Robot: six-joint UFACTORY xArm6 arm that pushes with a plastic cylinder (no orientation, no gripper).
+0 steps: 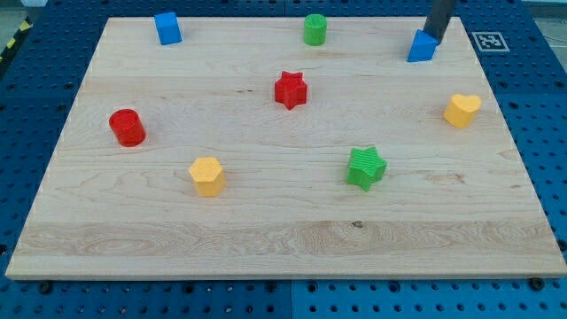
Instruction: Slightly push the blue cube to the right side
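Far to the view's left of the tip [435, 39], at board's top edge, sits the blue cube [167, 28]. Tip is a bare rod, no claw to open/close, touching a blue wedge-like block [423, 47]. Cube prob. light, rigid, slides easily; push its left face, gently.

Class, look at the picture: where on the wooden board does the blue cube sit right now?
The blue cube sits near the view's top-left corner of the wooden board, left of the green cylinder and above the red cylinder, far from my tip.
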